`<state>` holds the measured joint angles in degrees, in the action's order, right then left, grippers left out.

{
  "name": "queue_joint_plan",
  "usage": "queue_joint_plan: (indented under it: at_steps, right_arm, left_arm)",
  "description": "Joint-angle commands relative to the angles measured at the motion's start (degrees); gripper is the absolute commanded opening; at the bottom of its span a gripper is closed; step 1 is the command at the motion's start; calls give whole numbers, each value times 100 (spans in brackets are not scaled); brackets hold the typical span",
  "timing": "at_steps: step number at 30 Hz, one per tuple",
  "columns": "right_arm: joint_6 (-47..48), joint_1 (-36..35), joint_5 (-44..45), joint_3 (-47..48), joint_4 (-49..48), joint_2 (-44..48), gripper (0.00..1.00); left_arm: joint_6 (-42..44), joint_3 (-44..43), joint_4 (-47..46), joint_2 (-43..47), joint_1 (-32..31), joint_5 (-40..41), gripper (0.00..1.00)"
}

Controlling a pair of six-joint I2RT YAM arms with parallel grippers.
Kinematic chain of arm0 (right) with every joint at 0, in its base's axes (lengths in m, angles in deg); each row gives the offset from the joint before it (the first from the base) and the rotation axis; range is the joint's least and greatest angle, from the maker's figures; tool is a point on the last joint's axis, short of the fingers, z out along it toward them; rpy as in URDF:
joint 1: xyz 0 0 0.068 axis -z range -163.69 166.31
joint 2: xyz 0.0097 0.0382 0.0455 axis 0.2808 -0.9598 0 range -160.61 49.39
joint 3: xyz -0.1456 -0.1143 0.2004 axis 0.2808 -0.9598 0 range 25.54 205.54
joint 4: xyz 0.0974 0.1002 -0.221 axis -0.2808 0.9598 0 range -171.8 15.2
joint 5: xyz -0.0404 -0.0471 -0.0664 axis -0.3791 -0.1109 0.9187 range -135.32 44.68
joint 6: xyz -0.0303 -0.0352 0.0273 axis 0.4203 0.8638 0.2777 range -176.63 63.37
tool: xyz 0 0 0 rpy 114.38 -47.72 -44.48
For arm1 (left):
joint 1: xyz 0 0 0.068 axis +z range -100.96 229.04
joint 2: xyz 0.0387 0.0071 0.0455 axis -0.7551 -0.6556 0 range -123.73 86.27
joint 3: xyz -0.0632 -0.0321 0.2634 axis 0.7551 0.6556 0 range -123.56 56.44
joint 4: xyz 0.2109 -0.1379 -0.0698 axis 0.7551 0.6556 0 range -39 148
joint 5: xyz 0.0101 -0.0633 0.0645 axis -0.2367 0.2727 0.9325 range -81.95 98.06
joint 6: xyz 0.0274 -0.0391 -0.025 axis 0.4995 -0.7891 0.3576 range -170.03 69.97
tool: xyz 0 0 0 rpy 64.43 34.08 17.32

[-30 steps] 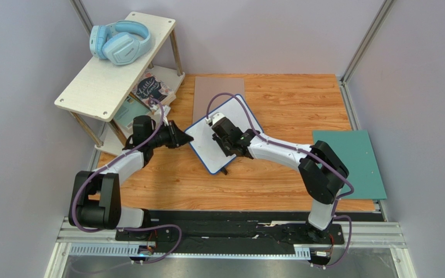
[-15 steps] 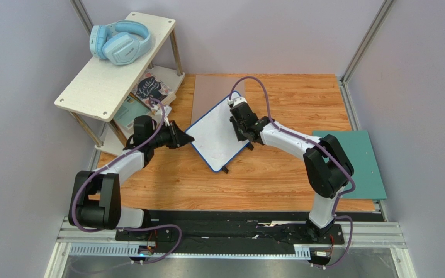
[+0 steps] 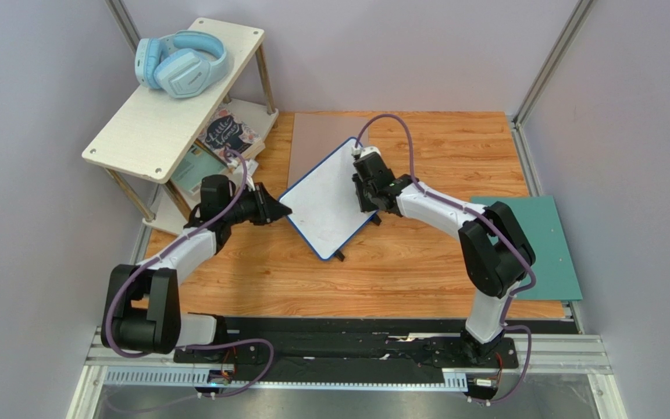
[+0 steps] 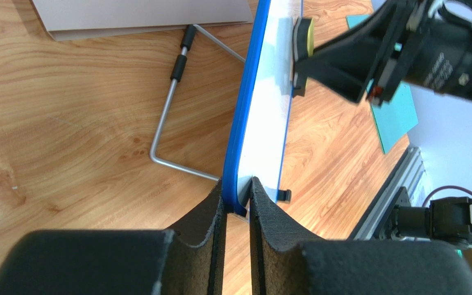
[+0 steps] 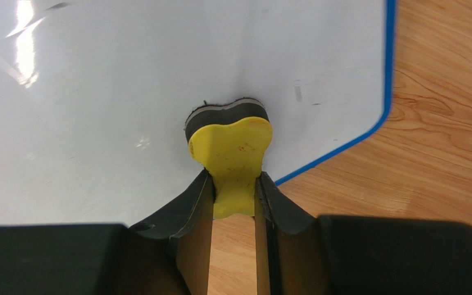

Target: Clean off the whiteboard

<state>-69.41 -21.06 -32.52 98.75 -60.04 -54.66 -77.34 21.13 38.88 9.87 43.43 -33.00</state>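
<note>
The small glossy white rectangular whiteboard with a thin blue rim stands tilted on its bent metal wire prop, mid-way across the wooden desk. The left pincer is clamped on the board's blue edge and steadies it. The right pincer is clamped on a yellow-backed eraser with a dark felt face. The felt is pressed to the white surface near a rounded corner.

The wipe will likely go best with the felt flat and the pressure light, so the board does not twist in the left grip or fold on its prop. Overlapping strokes should work inward from this corner. What may be a faint grey trace just beside the eraser needs a pass.
</note>
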Motion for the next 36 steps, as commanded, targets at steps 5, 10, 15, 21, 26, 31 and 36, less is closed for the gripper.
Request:
queue_joint_plan:
  at_steps: [5, 10, 15, 21, 26, 31, 36]
  right_arm:
    - [-208, 528, 117, 62, -155, 517, 0]
    - [-208, 695, 355, -96, 144, 807, 0]
    - [-732, 809, 698, -535, 680, 965, 0]
    - [-1254, 1442, -5, -1160, 909, 1019, 1]
    - [-1166, 1478, -329, -1142, 1024, 772, 44]
    - [-1210, 1478, -577, -1300, 795, 948, 75]
    - [-1148, 1469, -559, -1327, 769, 1053, 81]
  left_arm:
    - [340, 33, 631, 468, 7, 432, 0]
    - [340, 42, 807, 670, -2, 406, 0]
    - [341, 24, 966, 741, 7, 397, 0]
    - [367, 15, 1098, 758, 7, 415, 0]
    - [332, 50, 1106, 828, 7, 432, 19]
    - [393, 112, 1186, 1294, 7, 739, 38]
    - [437, 51, 1598, 1540, 7, 951, 47]
